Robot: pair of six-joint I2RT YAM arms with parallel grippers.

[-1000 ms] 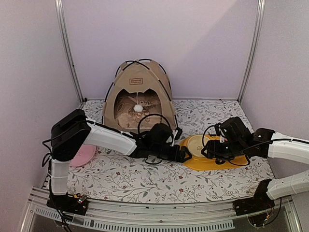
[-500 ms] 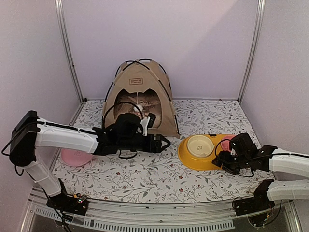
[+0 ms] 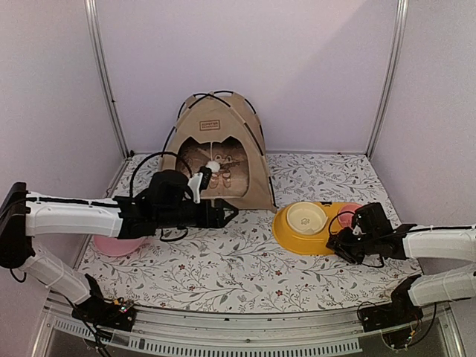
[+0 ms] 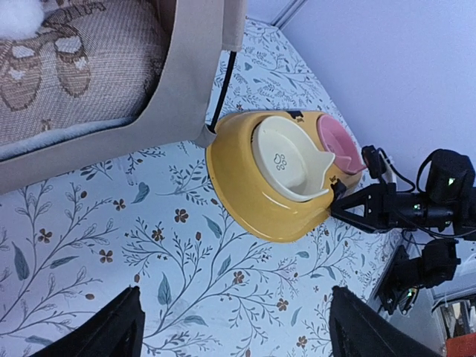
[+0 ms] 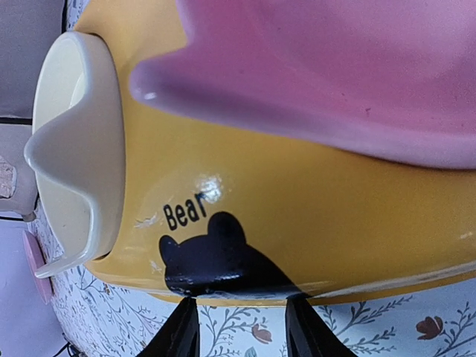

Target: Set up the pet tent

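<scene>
The pet tent (image 3: 216, 126) stands upright at the back of the table, tan with black poles. Its white pom-pom (image 3: 213, 166) hangs in the cat-head doorway, and a bear-print cushion (image 4: 67, 67) lies inside. My left gripper (image 3: 227, 213) is raised in front of the tent's right corner (image 4: 190, 97). In the left wrist view it (image 4: 238, 327) is open wide over bare cloth. My right gripper (image 3: 338, 242) sits at the near edge of a yellow feeder. Its fingers (image 5: 242, 327) stand apart with nothing between them.
The yellow feeder (image 3: 297, 239) sits right of the tent and holds a cream bowl (image 3: 306, 218) and a pink bowl (image 3: 349, 214). A pink dish (image 3: 111, 244) lies at the left under my left arm. Walls and metal posts close in the table.
My left arm has drawn back leftward from the yellow feeder to the front of the tent. My right gripper has pulled back to the feeder's near edge, and its fingers have narrowed.
</scene>
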